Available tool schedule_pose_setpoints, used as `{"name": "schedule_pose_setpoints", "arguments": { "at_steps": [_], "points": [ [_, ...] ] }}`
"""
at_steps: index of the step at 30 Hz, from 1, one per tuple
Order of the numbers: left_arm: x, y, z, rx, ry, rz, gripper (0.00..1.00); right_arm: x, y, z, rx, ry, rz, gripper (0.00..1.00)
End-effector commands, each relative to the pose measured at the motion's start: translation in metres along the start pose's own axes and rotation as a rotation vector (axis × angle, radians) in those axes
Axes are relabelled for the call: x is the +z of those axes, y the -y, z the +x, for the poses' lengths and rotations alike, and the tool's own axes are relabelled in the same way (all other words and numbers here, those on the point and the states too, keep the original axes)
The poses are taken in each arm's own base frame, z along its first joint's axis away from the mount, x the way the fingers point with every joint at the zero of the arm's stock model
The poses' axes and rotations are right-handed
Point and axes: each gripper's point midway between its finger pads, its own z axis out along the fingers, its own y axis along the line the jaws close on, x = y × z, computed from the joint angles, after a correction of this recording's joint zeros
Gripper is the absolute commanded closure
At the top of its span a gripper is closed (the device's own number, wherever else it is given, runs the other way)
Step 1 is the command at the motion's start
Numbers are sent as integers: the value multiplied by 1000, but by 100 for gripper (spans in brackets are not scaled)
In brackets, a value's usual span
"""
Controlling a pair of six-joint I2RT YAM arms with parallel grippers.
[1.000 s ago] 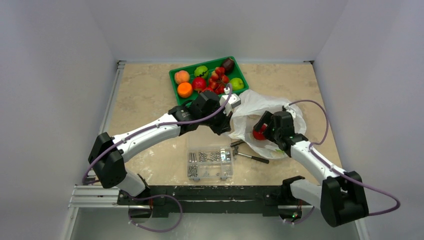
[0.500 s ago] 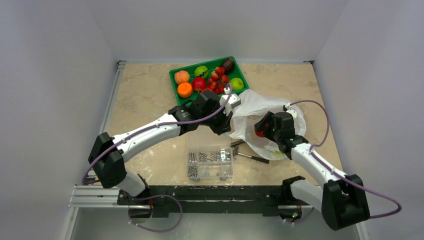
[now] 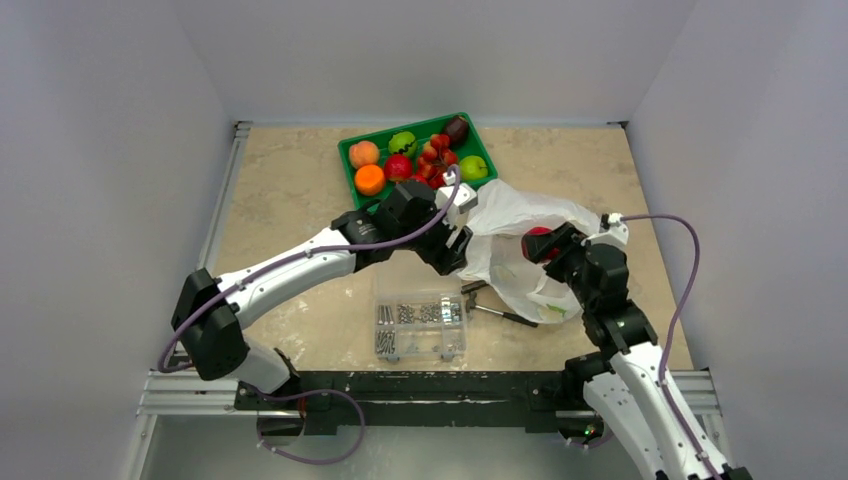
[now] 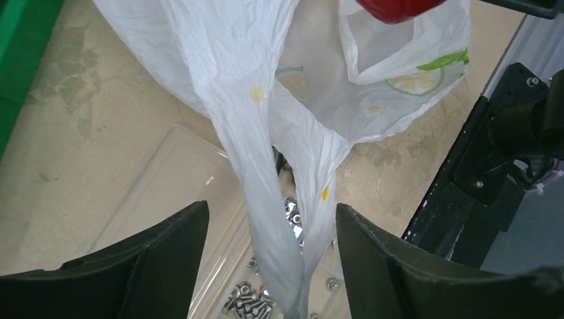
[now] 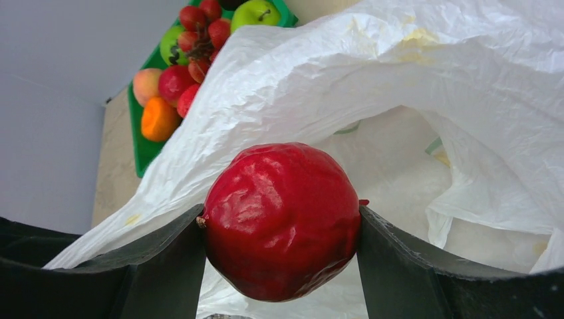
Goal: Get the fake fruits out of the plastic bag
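Observation:
The plastic bag (image 3: 505, 212) lies crumpled right of centre on the table, its mouth toward the right arm. My right gripper (image 3: 541, 243) is shut on a glossy red fake fruit (image 5: 282, 219) and holds it just above the bag's opening (image 5: 399, 80). My left gripper (image 3: 460, 248) hovers at the bag's left edge, open. Two twisted strands of a bag handle (image 4: 266, 219) hang between its jaws and touch neither one. The red fruit (image 4: 399, 8) shows at the top edge of the left wrist view.
A green tray (image 3: 346, 165) at the back holds several fake fruits, among them an orange one (image 3: 369, 179) and a green apple (image 3: 473, 167). A clear screw box (image 3: 420, 325) sits below the left gripper. A dark-handled tool (image 3: 505, 316) lies beside the box.
The left gripper has opened and let go of the bag handle. The right gripper closed on the red fruit and rose almost straight up with it, out of the bag.

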Motion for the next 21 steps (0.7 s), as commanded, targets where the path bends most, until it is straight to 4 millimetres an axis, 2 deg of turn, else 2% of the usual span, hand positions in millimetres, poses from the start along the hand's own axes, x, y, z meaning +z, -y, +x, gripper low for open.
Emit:
{"name": "schedule_pose_setpoints", "arguments": {
  "at_steps": [1,7,12,15,16,19,21],
  "points": [
    [-47,-13,-49,73,205,-132,27,-25,-33,-33,3,59,-85,100],
    [-112,-44,-78,67,502,-369,22,-37,-79,-81,-31,135,-177,100],
    [-163,-78,-83,0,647,-610,22,-26,-116,-108,-45,169,-262,100],
    [-175,-101,-79,-31,639,-760,23,-6,-145,-121,-36,172,-322,100],
    [-176,-106,-78,-43,631,-784,23,7,-156,-123,-38,160,-329,100],
    [-174,-114,-75,-81,607,-792,23,38,-190,-122,-64,144,-367,100],
    [-173,-118,-75,-94,603,-785,23,64,-203,-119,-91,139,-344,100]
  ]
}}
